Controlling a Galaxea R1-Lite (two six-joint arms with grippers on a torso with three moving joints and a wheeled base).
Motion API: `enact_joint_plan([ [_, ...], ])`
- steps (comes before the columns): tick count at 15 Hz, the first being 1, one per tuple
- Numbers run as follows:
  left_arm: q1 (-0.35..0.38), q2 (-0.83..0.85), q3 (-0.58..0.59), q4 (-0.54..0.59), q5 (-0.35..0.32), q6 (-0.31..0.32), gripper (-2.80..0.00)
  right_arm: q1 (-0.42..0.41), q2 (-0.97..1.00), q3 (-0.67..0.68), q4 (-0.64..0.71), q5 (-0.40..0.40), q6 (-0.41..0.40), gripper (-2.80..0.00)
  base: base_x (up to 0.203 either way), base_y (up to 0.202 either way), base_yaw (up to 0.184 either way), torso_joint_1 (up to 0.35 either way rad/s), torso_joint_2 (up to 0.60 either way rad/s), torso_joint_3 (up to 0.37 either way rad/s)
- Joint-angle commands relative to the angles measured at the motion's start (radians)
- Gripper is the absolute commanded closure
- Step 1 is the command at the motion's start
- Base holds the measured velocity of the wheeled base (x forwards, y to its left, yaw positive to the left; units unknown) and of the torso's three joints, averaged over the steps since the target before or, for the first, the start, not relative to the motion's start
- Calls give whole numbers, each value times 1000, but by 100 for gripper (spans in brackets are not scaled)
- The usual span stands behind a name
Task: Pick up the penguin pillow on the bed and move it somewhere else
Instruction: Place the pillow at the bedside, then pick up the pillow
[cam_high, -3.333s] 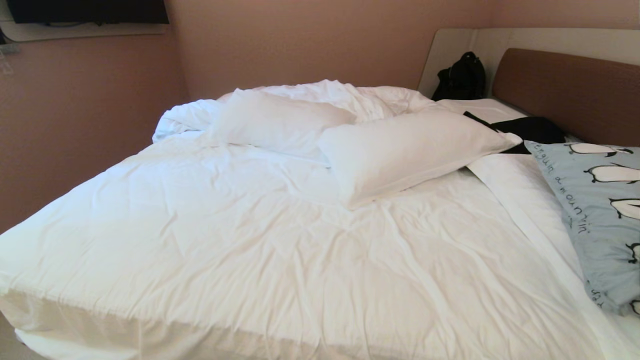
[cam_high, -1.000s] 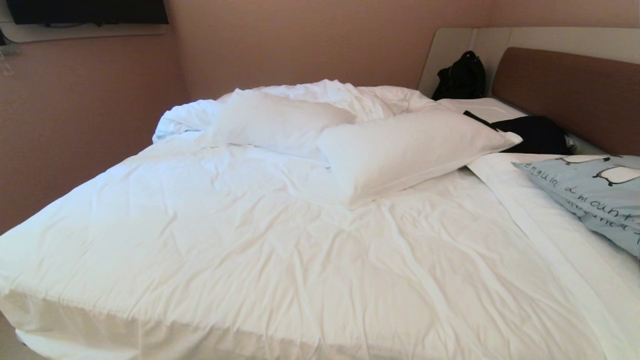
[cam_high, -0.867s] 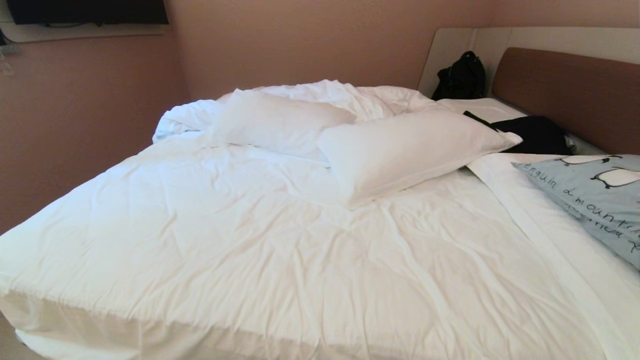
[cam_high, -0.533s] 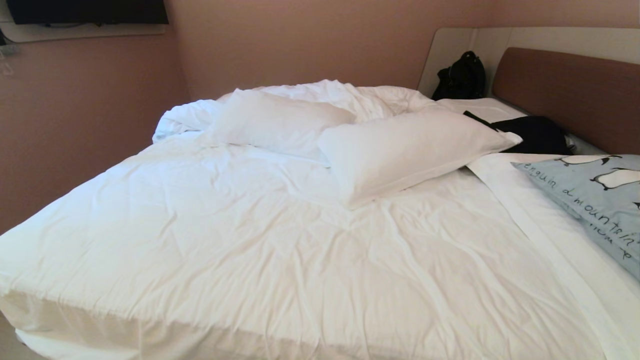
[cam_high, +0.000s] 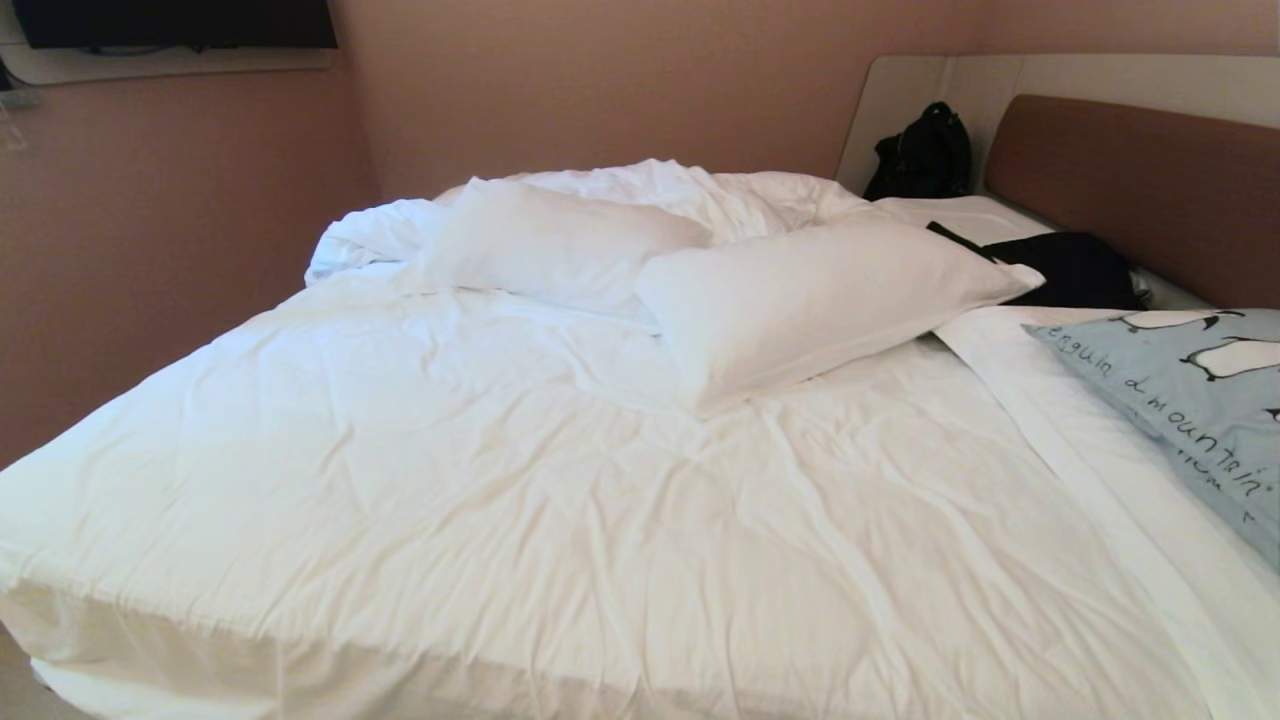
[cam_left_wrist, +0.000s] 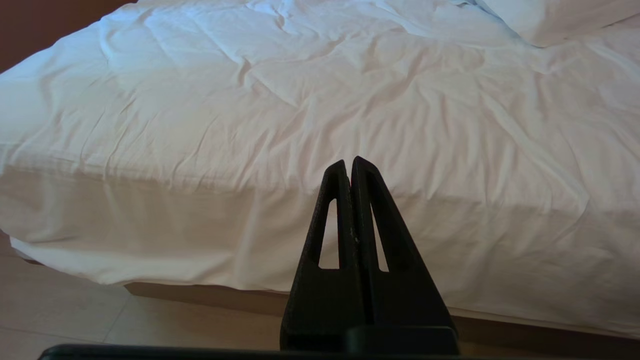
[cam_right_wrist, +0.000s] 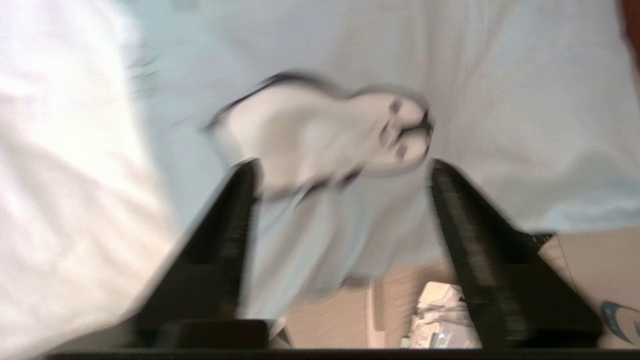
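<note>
Two pincers show, each only in its own wrist view. The right pincer (cam_right_wrist: 342, 170) stands released, its two dark fingers (cam_right_wrist: 235, 225) spread wide apart with nothing clamped between them. Straight ahead of its tips lies the penguin pillow (cam_right_wrist: 320, 135), a pale blue-grey cushion with a black-and-white penguin print facing the camera; that view is smeared, so I cannot tell whether the fingers touch the fabric or hang just clear of it. To one side of the right pincer the white sheet of the bed (cam_right_wrist: 60, 200) runs off, and behind its fingers a strip of tan floor (cam_right_wrist: 590, 260) with some pale clutter shows. From the head view the penguin pillow (cam_high: 1190, 400) rests on the bed (cam_high: 560, 520) at the head end on the robot's right, close below the brown headboard (cam_high: 1140, 180), with its dark lettering towards the middle of the mattress. Two plain white pillows (cam_high: 800, 300) lie farther off towards the centre of the bed, well apart from the right pincer's spot, and a black garment (cam_high: 1075, 268) sits between them and the headboard. The left pincer (cam_left_wrist: 351, 165) is clenched, fingers pressed together and empty, held level before the near side edge of the bed above the floor.
</note>
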Motion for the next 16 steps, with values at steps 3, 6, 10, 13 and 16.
enact_joint_plan([
  [3, 0, 0, 0, 0, 0, 0, 0, 11, -230, 76, 114, 222, 18, 0, 0, 0, 0, 0, 0, 0],
  [6, 0, 0, 0, 0, 0, 0, 0, 56, -278, 105, 109, 305, 321, 0, 0, 0, 0, 0, 0, 0],
  [10, 0, 0, 0, 0, 1, 0, 0, 201, -305, 144, 142, 302, 765, 0, 0, 0, 0, 0, 0, 0],
  [13, 0, 0, 0, 0, 0, 0, 0, 347, -384, 213, 311, 310, 793, 0, 0, 0, 0, 0, 0, 0],
  [16, 0, 0, 0, 0, 1, 0, 0, 570, -474, 259, 464, 370, 779, 0, 0, 0, 0, 0, 0, 0],
])
